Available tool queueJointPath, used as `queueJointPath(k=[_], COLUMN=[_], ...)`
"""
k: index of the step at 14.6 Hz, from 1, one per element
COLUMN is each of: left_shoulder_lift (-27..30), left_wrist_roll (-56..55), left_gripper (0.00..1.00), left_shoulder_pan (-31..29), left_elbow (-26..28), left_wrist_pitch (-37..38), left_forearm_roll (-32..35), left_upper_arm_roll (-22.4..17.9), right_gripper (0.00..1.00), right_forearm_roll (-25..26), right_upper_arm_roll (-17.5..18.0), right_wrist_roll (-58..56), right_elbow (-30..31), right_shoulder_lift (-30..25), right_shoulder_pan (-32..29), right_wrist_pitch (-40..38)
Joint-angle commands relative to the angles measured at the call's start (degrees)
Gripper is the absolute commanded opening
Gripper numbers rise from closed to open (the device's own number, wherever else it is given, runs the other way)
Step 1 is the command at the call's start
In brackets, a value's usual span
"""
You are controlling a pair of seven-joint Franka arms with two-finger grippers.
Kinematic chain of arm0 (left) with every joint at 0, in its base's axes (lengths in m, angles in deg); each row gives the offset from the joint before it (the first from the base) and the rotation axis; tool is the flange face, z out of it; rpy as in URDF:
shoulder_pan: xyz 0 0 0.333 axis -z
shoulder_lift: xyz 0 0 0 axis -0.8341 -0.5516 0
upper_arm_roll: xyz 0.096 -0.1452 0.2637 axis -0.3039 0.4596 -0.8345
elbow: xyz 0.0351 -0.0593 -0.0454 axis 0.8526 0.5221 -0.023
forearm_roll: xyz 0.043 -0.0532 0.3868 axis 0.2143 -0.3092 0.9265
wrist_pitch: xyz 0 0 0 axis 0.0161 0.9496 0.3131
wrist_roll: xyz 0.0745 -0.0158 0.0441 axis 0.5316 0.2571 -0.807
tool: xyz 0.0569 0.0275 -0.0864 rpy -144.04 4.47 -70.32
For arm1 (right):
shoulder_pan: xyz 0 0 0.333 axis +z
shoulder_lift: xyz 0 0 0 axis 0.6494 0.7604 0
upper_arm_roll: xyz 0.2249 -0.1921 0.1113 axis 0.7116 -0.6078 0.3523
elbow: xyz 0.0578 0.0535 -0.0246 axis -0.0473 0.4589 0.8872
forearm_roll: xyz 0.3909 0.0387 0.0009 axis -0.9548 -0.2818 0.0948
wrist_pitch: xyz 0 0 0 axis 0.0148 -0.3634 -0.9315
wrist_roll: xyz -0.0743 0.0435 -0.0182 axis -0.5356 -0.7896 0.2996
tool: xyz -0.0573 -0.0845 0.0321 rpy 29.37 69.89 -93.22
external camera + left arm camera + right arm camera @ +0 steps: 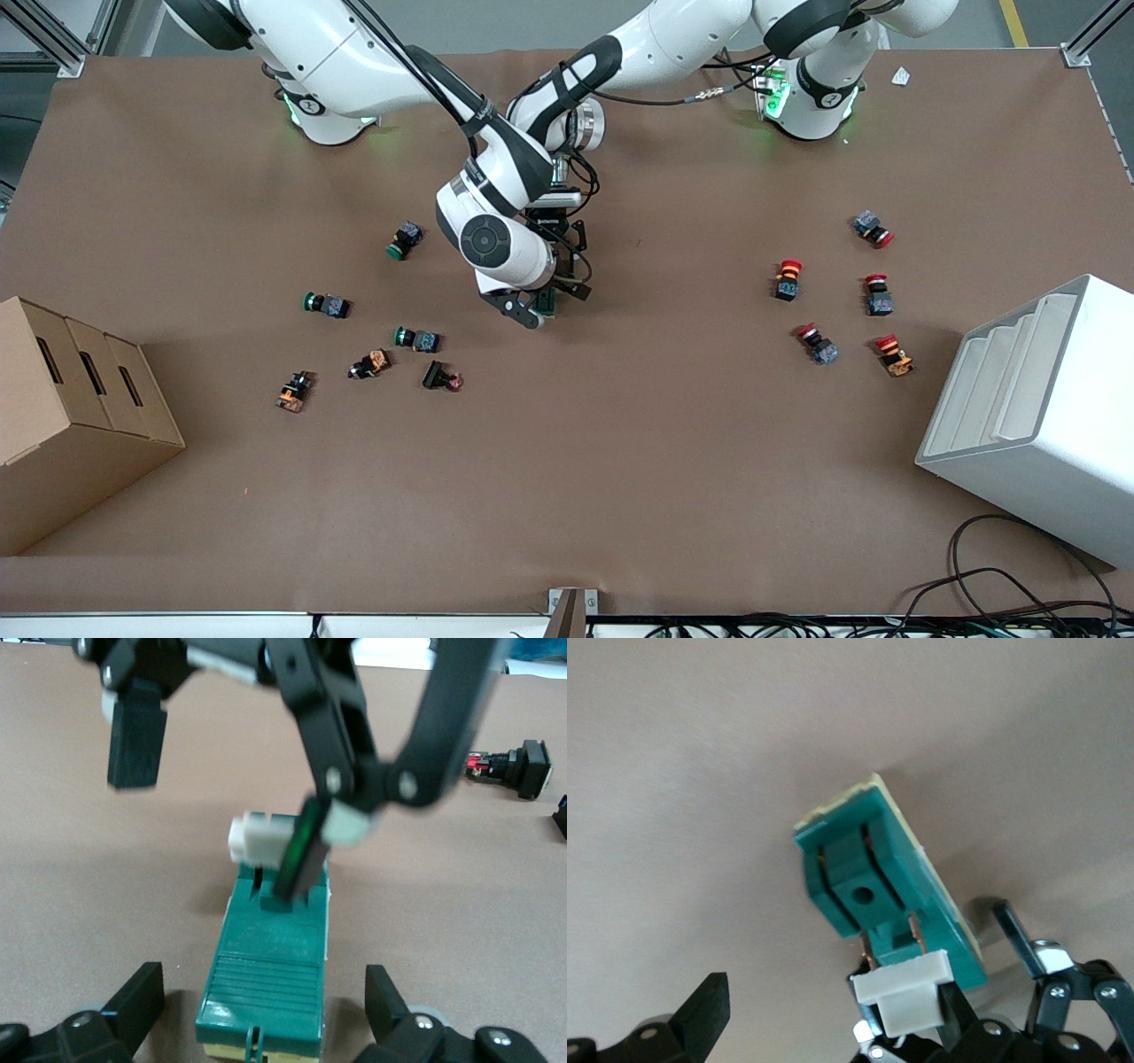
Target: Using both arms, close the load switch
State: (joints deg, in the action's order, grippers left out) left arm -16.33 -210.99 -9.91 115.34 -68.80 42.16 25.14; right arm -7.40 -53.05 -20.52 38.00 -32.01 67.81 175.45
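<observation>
Leverage is the point of this step: the load switch (548,302) lies flat on the brown table (620,461) near its middle, between the cluster of green-capped buttons (416,338) and the red-capped buttons (788,279), and its white lever (257,840) stands raised at one end. The right gripper (230,780) hangs over that end with its jaws spread; one finger (306,850) touches the lever, the other grasps nothing. The left gripper (266,1010) straddles the switch's other end, fingers spread and apart from the green sides, so it grips nothing yet. To do this well, I judge the left gripper should clamp the body first, then the right finger should push the lever down toward the housing slowly, or the block may skid or tip
</observation>
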Motion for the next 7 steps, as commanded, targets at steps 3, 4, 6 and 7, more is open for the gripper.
queueJointPath(k=[3,4,6,7], left_shoulder_lift=[-1.0,-1.0,-1.0,-1.0], left_wrist_roll=[-1.6,-1.6,-1.6,-1.6], left_gripper=[1.0,1.0,1.0,1.0], left_shoulder_pan=[0.1,0.1,0.1,0.1], left_elbow=[-0.6,-0.6,-0.6,-0.6], left_wrist_pitch=[0.3,0.3,0.3,0.3], left_forearm_roll=[0.9,0.9,0.9,0.9], left_upper_arm_roll=[-0.3,-0.3,-0.3,-0.3], right_gripper=[1.0,1.0,1.0,1.0], right_forearm_roll=[-0.1,-0.1,-0.1,-0.1], right_upper_arm_roll=[-0.5,-0.5,-1.3,-1.4], right_wrist_roll=[-1.2,-1.3,-2.3,-3.0], right_elbow=[-6.8,-8.0,-9.5,-9.9], right_shoulder_lift=[4.9,5.4,6.5,7.0], right_shoulder_pan=[-0.9,-0.9,-0.9,-0.9], right_wrist_pitch=[2.9,2.8,2.8,2.8])
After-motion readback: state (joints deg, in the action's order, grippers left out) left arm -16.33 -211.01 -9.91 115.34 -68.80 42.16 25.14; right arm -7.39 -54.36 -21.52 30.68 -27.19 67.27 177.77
